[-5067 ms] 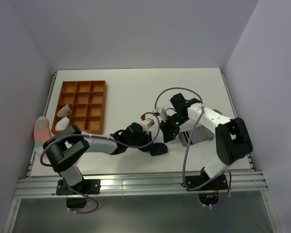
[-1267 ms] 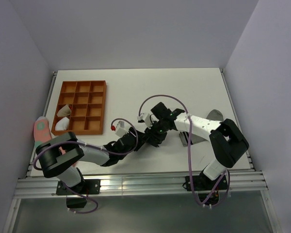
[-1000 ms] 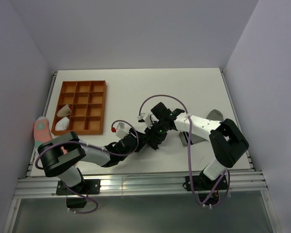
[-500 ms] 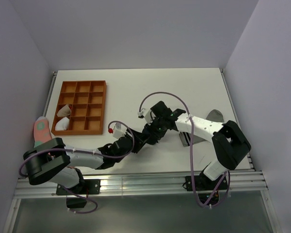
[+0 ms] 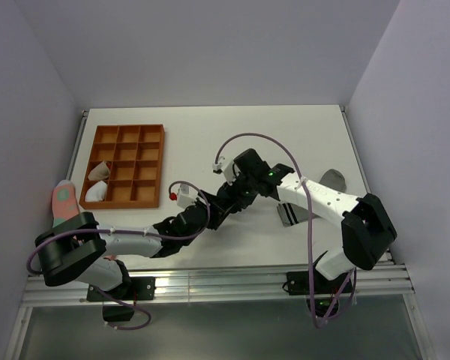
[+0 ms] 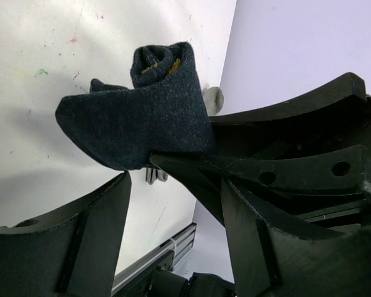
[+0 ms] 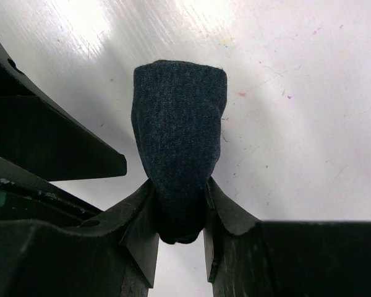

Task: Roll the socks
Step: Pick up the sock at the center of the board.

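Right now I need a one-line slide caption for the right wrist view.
Right pincer shut on the rolled navy sock, with the white table behind it.

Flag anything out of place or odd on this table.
The pink sock lies off the table's left edge, beside the orange tray. The grey sock lies flat, partly under the right arm, apart from the navy sock.

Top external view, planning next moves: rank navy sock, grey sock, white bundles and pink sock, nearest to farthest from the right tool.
1. navy sock, pinched in the right tool.
2. grey sock, just to the right.
3. white bundles, in the tray's left compartments.
4. pink sock, far left, beyond the tray.
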Controlling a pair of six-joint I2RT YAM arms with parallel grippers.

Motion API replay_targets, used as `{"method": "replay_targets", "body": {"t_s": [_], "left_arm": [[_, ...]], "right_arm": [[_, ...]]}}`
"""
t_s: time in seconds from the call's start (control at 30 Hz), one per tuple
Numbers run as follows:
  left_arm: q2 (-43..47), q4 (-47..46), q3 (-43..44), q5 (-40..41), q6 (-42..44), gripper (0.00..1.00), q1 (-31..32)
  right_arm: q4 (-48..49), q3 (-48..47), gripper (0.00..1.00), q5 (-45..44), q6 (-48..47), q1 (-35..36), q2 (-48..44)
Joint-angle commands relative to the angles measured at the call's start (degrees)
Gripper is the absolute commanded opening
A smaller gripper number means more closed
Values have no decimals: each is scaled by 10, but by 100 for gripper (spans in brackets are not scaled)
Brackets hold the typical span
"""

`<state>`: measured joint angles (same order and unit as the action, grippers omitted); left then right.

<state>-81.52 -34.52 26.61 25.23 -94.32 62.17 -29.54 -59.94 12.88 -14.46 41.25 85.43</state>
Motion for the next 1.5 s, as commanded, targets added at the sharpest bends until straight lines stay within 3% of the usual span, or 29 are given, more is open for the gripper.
{"method": "replay_targets", "body": {"t_s": [0.0,0.43,0.93,1.47], "left_arm": [[-1,9,24,23,2,65,-14],[14,-10,11,24,14,64,-39],[74,-5,-11,43,46,64,-45],[101,-26,-21,9,39,64,-41]], "right_arm": [[-17,-36,15,48,14,10,-34],[-48,-42,16,93,12,18,-83],[-45,-38,15,45,17,17,-98],[1,-25,13,-56,22,22,-98]]}}
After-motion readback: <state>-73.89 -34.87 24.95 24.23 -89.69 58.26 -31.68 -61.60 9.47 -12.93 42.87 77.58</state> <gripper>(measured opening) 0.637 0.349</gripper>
